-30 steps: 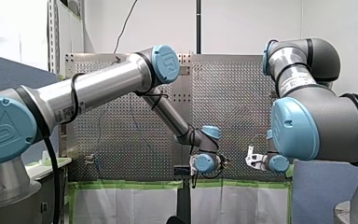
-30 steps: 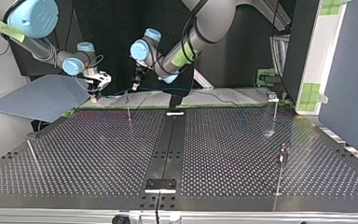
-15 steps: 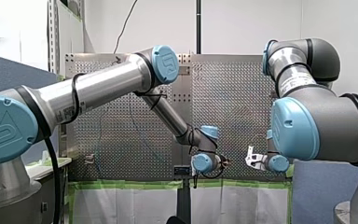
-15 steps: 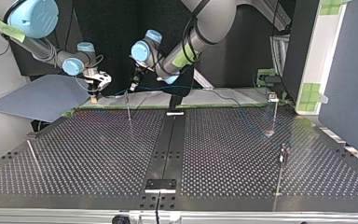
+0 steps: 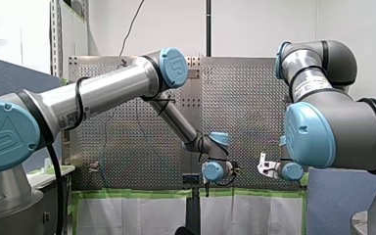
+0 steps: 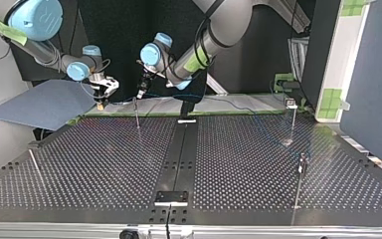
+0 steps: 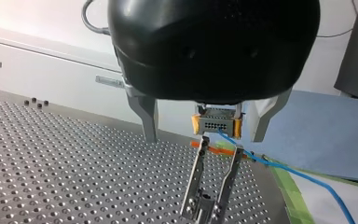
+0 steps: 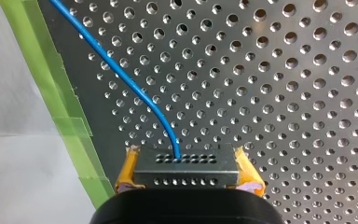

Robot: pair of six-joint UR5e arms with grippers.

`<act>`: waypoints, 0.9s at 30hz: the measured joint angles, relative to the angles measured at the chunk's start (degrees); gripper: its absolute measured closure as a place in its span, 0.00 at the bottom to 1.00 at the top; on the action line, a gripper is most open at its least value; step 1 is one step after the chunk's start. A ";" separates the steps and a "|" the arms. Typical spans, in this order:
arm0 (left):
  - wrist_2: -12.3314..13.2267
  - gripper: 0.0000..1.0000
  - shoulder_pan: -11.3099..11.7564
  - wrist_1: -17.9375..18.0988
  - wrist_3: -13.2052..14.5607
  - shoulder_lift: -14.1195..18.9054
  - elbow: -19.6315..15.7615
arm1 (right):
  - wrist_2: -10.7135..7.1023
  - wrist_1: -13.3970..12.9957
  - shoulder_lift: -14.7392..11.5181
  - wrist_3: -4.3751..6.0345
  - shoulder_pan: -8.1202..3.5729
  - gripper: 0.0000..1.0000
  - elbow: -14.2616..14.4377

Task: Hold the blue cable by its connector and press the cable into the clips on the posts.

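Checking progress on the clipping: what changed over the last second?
My left gripper stayed put; it is open. My right gripper shifted slightly, shut on the connector of the blue cable.

Beyond the jaws of our left gripper (image 7: 204,138) we see a pale wall (image 7: 37,28), brightly lit; further off past those jaws, to one side, a blue-grey board (image 7: 326,135) lies behind a strip of green tape (image 7: 286,186). Beside the jaws of our right gripper (image 8: 186,156) more such tape edges the perforated table (image 8: 284,93), with a white surface (image 8: 14,140) outside it; in the front view a white wall (image 5: 259,24) stands far beyond both jaws; in the top view a black backdrop (image 6: 114,35) hangs behind them, and a blue partition (image 6: 373,84) stands well apart from them.
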 joint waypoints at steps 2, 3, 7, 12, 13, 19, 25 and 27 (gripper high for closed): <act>0.04 0.08 -0.02 0.06 -0.06 0.00 0.00 | 0.00 -0.02 0.01 0.01 0.01 1.00 -0.02; 0.07 0.08 -0.03 0.06 -0.08 -0.01 0.00 | 0.00 -0.03 0.00 0.01 0.02 1.00 -0.03; 0.05 0.08 -0.18 0.07 -0.10 -0.02 0.00 | 0.01 -0.07 0.00 0.04 0.06 1.00 -0.15; -0.25 0.08 -0.38 0.01 -0.16 -0.02 0.00 | 0.01 -0.09 0.00 0.04 0.07 1.00 -0.18; -0.34 0.08 -0.39 -0.02 -0.19 -0.03 0.00 | 0.01 -0.09 0.00 0.05 0.07 1.00 -0.18; -0.59 0.08 -0.40 -0.28 -0.43 -0.03 0.00 | -0.01 0.00 0.01 0.01 0.07 1.00 -0.19; -1.45 0.08 -0.28 -2.56 0.29 -0.02 0.00 | -0.02 0.02 0.01 -0.04 0.07 1.00 -0.19; -1.78 0.08 -0.25 -3.61 1.13 -0.02 0.00 | -0.01 0.01 0.01 -0.05 0.07 1.00 -0.19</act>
